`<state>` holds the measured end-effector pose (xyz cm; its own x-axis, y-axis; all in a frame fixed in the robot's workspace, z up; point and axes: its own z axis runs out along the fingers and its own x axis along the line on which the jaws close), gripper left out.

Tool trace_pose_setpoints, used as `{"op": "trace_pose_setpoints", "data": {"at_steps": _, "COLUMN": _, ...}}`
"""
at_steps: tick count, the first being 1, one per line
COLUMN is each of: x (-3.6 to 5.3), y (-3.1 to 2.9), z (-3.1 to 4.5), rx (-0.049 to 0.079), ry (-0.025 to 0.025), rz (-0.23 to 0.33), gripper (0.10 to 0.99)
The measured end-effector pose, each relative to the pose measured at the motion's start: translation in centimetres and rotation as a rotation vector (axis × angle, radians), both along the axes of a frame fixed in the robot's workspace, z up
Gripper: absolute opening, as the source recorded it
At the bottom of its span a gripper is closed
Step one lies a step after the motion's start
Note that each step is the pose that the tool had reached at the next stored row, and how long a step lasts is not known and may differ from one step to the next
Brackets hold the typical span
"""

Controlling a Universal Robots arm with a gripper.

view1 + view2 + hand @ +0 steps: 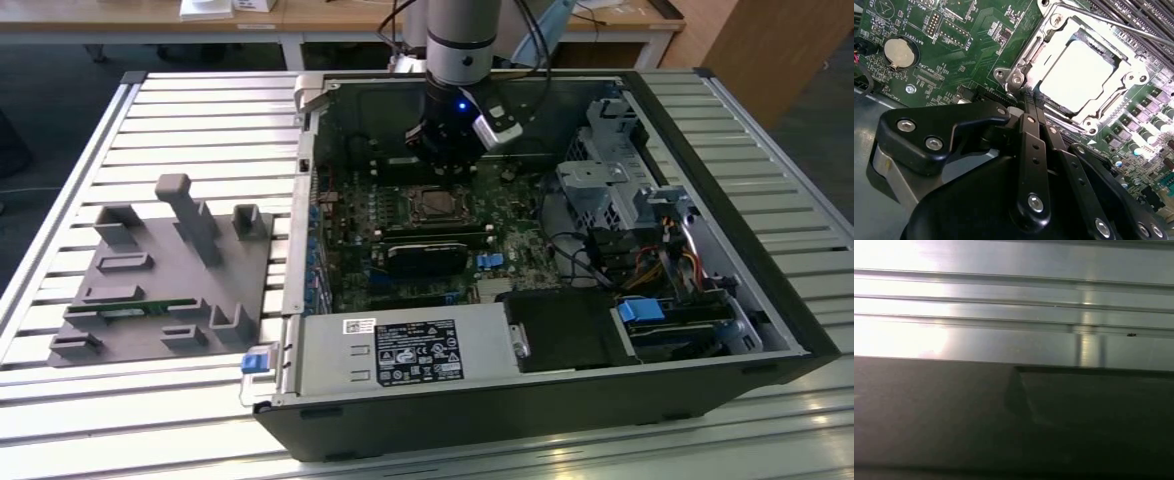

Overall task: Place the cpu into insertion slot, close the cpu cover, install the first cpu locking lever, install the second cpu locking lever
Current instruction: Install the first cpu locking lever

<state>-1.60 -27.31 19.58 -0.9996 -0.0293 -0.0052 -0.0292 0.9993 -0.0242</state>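
Cpu (1081, 75) sits in the insertion slot (1041, 37) with the cpu cover (1114, 102) down around it. I see my gripper (1029, 107) pinched shut, empty, just beside the cover's edge.

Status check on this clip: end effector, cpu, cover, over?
End effector shut, empty, tips at the cpu cover edge. Cpu seated in insertion slot, cover down over it. Nothing in the way.

Open computer case (747, 300) on slatted metal table (200, 120), grey fixture block (160, 280) beside it, coin battery (898, 52) on motherboard (954, 60)
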Motion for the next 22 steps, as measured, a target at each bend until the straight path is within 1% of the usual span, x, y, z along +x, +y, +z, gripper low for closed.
{"op": "trace_pose_setpoints", "data": {"at_steps": 3, "x": 0.05, "y": 0.08, "z": 0.22, "rx": 0.003, "ry": -0.002, "rz": 0.0, "gripper": 0.118}}
{"op": "trace_pose_setpoints", "data": {"at_steps": 4, "x": 0.05, "y": 0.08, "z": 0.38, "rx": 0.003, "ry": -0.0015, "rz": 0.0, "gripper": 0.118}}
{"op": "trace_pose_setpoints", "data": {"at_steps": 5, "x": 0.04, "y": 0.07, "z": 0.57, "rx": 0.002, "ry": -0.0008, "rz": 0.0, "gripper": 0.118}}
{"op": "trace_pose_setpoints", "data": {"at_steps": 10, "x": 0.03, "y": 0.06, "z": 1.73, "rx": 0.002, "ry": -0.0008, "rz": 0.0, "gripper": 0.118}}
{"op": "trace_pose_setpoints", "data": {"at_steps": 12, "x": 0.04, "y": 0.01, "z": 1.8, "rx": 0.002, "ry": -0.0009, "rz": 0.0, "gripper": 0.118}}
{"op": "trace_pose_setpoints", "data": {"at_steps": 15, "x": 0.03, "y": -0.27, "z": 1.81, "rx": 0.002, "ry": -0.0008, "rz": 0.0, "gripper": 0.118}}
{"op": "trace_pose_setpoints", "data": {"at_steps": 22, "x": 0.05, "y": -0.58, "z": 1.81, "rx": 0.002, "ry": -0.0007, "rz": 0.0, "gripper": 0.118}}
